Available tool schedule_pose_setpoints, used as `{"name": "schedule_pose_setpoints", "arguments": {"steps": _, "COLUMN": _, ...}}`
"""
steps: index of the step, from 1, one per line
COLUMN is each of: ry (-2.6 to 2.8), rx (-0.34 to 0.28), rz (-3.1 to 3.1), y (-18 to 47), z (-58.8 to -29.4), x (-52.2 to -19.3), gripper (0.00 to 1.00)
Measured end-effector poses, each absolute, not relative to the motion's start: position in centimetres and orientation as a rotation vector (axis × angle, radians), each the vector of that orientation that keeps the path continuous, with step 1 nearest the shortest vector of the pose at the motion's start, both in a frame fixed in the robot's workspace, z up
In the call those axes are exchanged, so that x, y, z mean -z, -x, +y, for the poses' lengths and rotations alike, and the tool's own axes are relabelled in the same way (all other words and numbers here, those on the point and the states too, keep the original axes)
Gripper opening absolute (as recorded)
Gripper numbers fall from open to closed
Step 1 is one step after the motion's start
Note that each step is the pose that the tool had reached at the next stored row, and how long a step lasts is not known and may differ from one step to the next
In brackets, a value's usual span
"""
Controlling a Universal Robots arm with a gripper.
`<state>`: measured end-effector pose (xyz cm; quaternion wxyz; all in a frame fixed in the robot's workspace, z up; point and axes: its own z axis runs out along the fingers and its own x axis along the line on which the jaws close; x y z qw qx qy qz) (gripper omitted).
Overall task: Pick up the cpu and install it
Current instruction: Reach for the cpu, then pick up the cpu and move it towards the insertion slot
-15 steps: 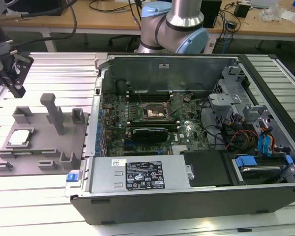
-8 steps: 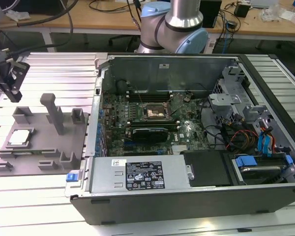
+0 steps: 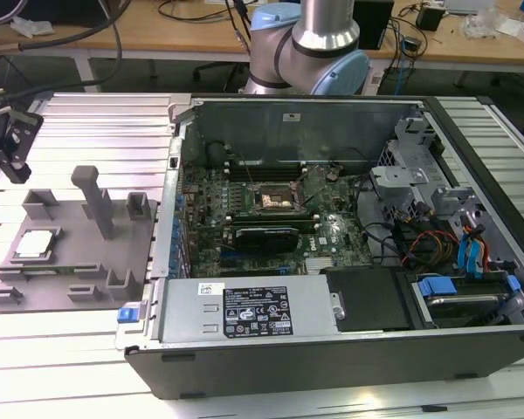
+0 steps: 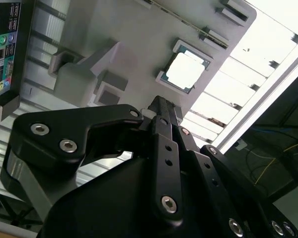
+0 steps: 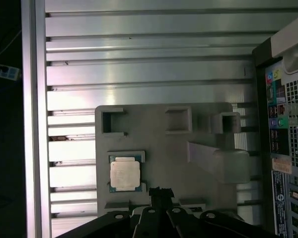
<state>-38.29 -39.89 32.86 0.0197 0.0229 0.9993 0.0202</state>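
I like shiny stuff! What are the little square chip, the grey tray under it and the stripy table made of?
The chip seems topped with pale metal, since it glares brightly in the second wrist view. The tray looks like matte grey plastic, dull without shine. The table is probably aluminium: silvery ribbed slats with streaky reflections.

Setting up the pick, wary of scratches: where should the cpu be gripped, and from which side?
Take the cpu by two opposite edges, coming straight down from above. It lies flat, metal top up, in a shallow seat on the grey plate; raised lips seem to border two sides, so the other two look freer.
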Motion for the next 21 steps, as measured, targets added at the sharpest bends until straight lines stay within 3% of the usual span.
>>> {"name": "schedule_pose_setpoints", "arguments": {"steps": 21, "ry": -0.071, "rx": -0.063, "rz": 3.101, "y": 38.71, "z": -39.89, "x": -32.12, "gripper": 0.11}}
